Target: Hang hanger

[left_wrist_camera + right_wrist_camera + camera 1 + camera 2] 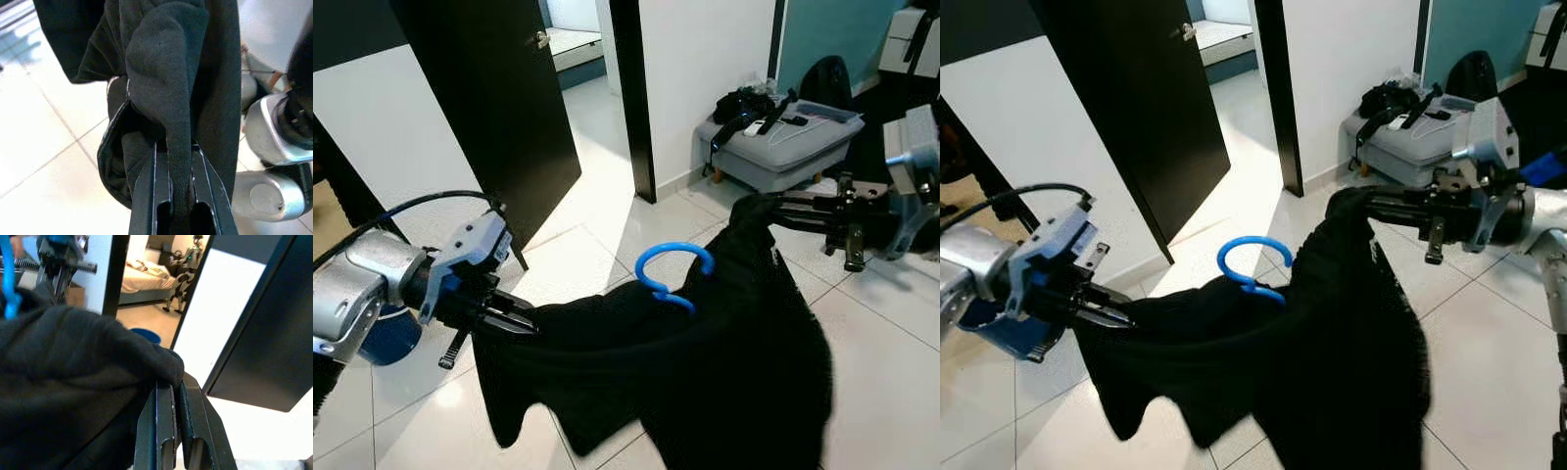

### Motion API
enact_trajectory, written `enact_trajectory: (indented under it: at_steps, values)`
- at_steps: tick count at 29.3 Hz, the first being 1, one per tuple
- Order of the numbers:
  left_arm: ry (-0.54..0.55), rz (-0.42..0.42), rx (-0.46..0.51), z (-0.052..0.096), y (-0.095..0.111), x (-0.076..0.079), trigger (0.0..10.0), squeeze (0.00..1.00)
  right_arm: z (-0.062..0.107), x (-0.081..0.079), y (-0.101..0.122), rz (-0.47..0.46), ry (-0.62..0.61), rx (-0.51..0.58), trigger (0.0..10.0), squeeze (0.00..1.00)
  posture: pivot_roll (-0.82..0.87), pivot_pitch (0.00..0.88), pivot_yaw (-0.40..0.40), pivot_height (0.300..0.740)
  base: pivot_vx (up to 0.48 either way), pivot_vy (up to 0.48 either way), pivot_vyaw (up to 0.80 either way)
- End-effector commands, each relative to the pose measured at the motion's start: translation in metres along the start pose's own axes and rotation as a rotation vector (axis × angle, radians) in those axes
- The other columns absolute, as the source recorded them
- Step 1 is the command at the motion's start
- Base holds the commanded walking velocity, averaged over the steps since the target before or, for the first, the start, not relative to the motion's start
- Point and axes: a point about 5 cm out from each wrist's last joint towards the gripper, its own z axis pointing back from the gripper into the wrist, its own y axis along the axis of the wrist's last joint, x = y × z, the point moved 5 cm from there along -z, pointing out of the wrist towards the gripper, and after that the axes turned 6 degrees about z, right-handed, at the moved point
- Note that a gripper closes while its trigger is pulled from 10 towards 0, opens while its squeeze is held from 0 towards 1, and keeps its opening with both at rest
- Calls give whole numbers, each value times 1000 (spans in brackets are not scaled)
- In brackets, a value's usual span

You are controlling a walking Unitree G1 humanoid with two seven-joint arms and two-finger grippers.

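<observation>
1. Garment (705, 362): one black piece of clothing hangs stretched between the two arms, above a white tiled floor (891, 372), its lower edge drooping in loose folds.
2. One blue hanger (671, 274) sits in the cloth; its curved hook rises out of the top of the fabric about midway between the two grippers, the rest hidden inside the garment.
3. The left gripper (514, 321) is clenched on the garment's left edge; the left wrist view shows a fold of black cloth pinched between its two black fingers (149, 196).
4. The right gripper (1381, 208) is clamped on the garment's other end, held higher than the left; in the right wrist view its two fingers (164, 431) sit pressed together with cloth bunched over their tips.
5. One dark door (499, 108) stands open behind the left arm, with a lit room beyond it.
6. One grey ottoman stands against the white wall behind the right arm, with a black bag (744, 103) and other small items on top.
7. One blue round object (386, 338) sits on the floor below the left arm.
</observation>
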Motion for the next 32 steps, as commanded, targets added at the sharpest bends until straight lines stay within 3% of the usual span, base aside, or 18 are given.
enact_trajectory:
  at_steps: [1, 7, 15, 20, 22, 25, 27, 32]
  values:
    - [-6, -53, -3, 14, 19, 3, 10000, 0, -4, -5, -5, -9, 48, -35, 0, 0, -71, 0, 121, 736, 0, 0, 0]
    - [-9, -78, -16, 20, 27, 4, 10000, 0, -4, -12, -20, -24, 92, -112, 0, 0, -72, 0, 119, 736, 0, 0, 0]
    - [130, -109, -132, 31, 5, -24, 10000, 0, 6, -21, -44, -29, 153, -262, 0, 0, -75, 0, 120, 736, 0, 0, 0]
    - [210, -105, -189, 35, -7, -37, 10000, 0, 11, -18, -42, -35, 151, -258, 0, 0, -75, 0, 122, 736, 0, 0, 0]
    - [297, -97, -202, 39, -15, -49, 10000, 0, 13, -14, -34, -33, 142, -234, 0, 0, -75, 0, 124, 736, 0, 0, 0]
    - [301, -93, -187, 39, -15, -49, 10000, 0, 15, -14, -34, -28, 141, -243, 0, 0, -79, 0, 125, 736, 0, 0, 0]
    - [229, -95, -131, 35, -8, -38, 10000, 0, 17, -15, -38, -25, 142, -267, 0, 0, -79, 0, 127, 736, 0, 0, 0]
    - [154, -103, -102, 31, -2, -28, 10000, 0, 20, -13, -40, -20, 139, -285, 0, 0, -79, 0, 126, 736, 0, 0, 0]
